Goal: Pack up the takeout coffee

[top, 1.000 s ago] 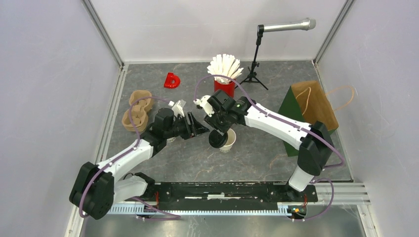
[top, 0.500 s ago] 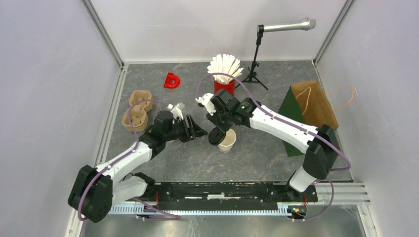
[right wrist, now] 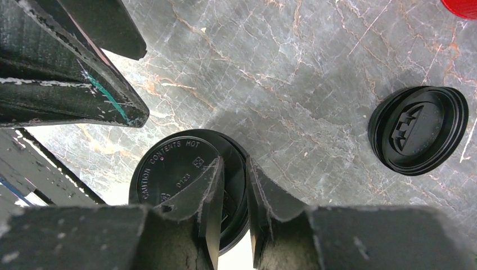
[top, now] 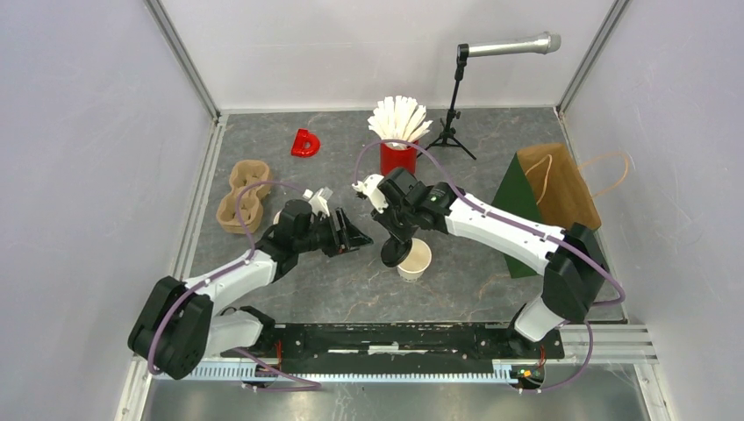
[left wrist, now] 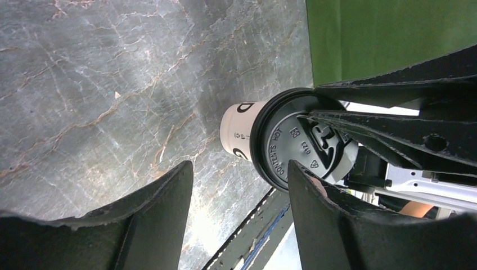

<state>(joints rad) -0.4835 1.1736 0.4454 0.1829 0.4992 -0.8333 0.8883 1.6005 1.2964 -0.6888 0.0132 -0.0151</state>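
takeout coffee cup (top: 416,260): where on the counter (top: 333,285) does it stand?

upright, about the centre of the top view, mouth uncovered, cream inside showing.

and its lid (right wrist: 169,169)?

pinched by the edge in the right claw (right wrist: 233,169). it's tilted and hangs at the cup's left rim, not flat over the mouth.

so which way must it go?

my guess: a little to the right in the frame, then tipped level. the right arm is the nearer one, since it has the lid.

left claw (left wrist: 239,169)?

jaws wide, nothing in them, just left of the lid and facing its top. near enough to steady the cup, i'd say.
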